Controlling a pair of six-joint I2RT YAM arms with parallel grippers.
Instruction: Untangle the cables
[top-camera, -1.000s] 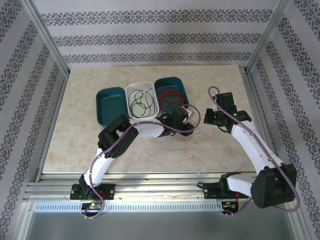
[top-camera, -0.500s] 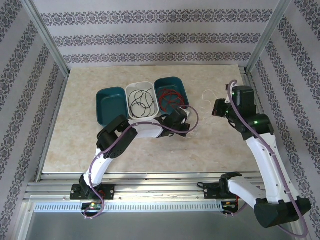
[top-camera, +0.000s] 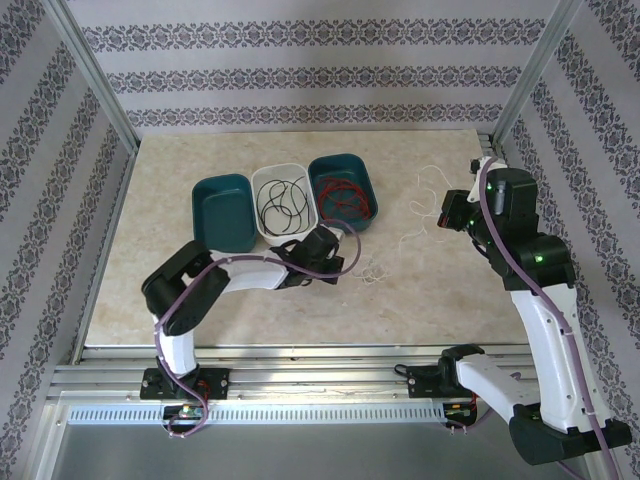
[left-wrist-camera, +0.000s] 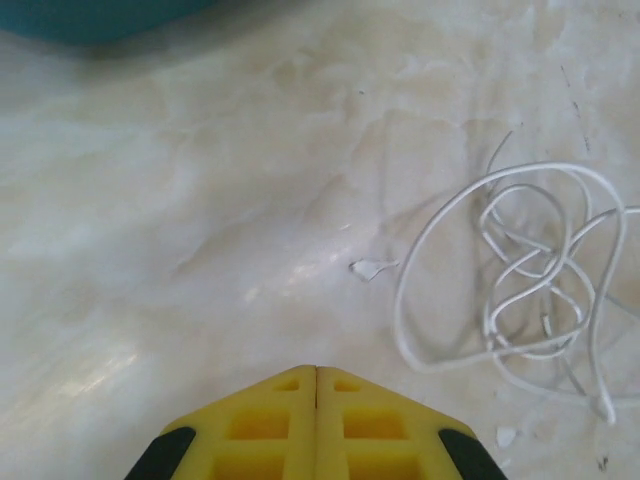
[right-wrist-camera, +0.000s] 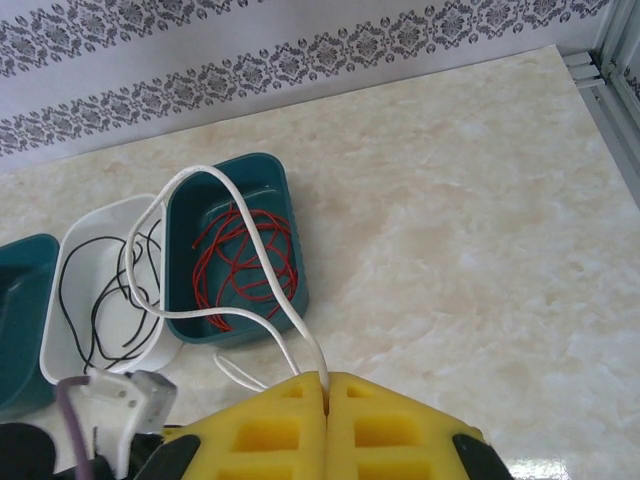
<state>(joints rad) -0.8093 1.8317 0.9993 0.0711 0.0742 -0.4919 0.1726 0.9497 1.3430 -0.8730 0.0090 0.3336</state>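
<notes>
— Cables (top-camera: 372, 272): where do they lie?
— Red cables (top-camera: 343, 197) in the right teal bin (top-camera: 368, 183), black cables (top-camera: 283, 208) in the white bin (top-camera: 262, 178). A whitish tangle (left-wrist-camera: 525, 275) rests on the counter (top-camera: 180, 170).
— And each tool?
— The right tool (right-wrist-camera: 327, 378) is clenched on a whitish strand (right-wrist-camera: 305, 340), held high. The left tool (left-wrist-camera: 316, 370) is clenched on nothing, near the tangle.

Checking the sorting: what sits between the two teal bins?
In the top view, a white bin holding black cables sits between the left teal bin and the right teal bin.
</notes>
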